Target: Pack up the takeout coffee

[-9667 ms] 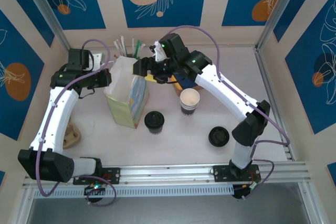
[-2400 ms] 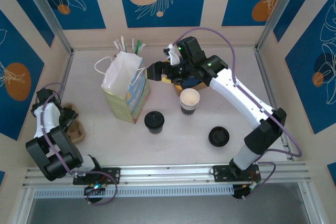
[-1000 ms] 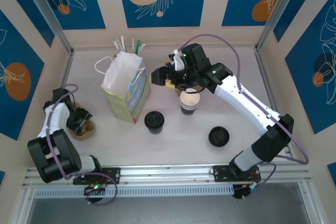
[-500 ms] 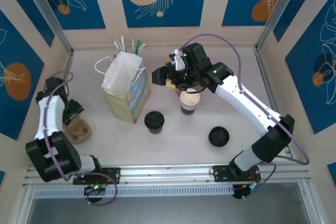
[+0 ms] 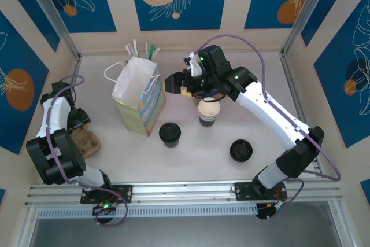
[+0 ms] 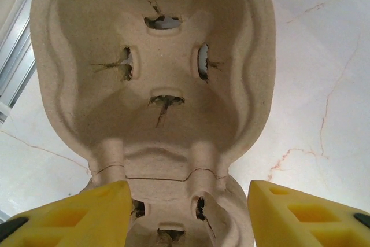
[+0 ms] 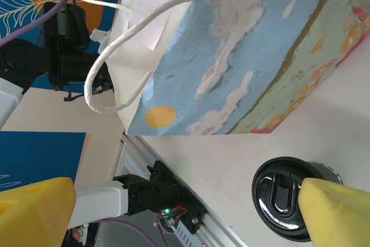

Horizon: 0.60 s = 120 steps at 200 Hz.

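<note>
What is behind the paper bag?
White and green sticks, perhaps straws, rise behind the paper bag. The bag covers their lower ends, so whatever holds them cannot be seen.

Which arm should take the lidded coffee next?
Right. The right gripper is open beside the bag, with the takeout coffee close by; the left gripper is far left, over the pulp carrier.

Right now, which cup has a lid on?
The capped cup nearest the bag: a black lid covers it. The striped cup stands open, and the loose lid has no cup.
</note>
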{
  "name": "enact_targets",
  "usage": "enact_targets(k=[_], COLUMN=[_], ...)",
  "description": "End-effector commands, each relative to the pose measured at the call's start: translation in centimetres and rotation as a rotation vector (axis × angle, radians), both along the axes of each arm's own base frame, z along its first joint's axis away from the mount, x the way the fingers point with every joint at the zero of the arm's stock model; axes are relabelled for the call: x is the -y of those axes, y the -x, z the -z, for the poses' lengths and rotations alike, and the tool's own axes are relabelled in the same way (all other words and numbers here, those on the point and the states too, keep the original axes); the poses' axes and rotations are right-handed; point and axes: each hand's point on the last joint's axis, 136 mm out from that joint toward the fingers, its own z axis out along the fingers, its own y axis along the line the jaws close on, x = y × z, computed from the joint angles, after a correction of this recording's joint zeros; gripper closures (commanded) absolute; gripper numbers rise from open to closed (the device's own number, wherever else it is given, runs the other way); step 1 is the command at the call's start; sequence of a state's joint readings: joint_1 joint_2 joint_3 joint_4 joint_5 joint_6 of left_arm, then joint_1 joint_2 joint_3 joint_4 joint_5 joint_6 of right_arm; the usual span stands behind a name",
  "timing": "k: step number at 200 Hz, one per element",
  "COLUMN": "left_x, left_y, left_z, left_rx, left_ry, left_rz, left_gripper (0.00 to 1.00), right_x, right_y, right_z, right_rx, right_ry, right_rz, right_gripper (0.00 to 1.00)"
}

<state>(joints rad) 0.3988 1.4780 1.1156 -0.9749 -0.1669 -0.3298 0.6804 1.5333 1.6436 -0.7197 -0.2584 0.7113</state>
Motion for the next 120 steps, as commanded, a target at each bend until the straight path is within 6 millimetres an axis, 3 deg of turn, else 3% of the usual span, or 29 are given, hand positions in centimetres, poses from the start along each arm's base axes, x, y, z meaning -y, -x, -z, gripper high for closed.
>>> enact_targets(k=[1,120], left_x=[-1.2,-1.2], left_y=[0.8,1.5], left_z=[-0.5,2.4], left_rx=[-0.040,-0.049], left_ry=[-0.057,0.025], left_rz=[0.005,-0.059], left_gripper=[0.46,0.48], right_x=[0.1,0.0], right_y=[0.2,0.2], right_z=[-0.3,-0.2], right_rx=[0.006,0.010], right_ry=[0.008,0.005], right_rz=[-0.007,-0.010], right_gripper=[0.01,0.01])
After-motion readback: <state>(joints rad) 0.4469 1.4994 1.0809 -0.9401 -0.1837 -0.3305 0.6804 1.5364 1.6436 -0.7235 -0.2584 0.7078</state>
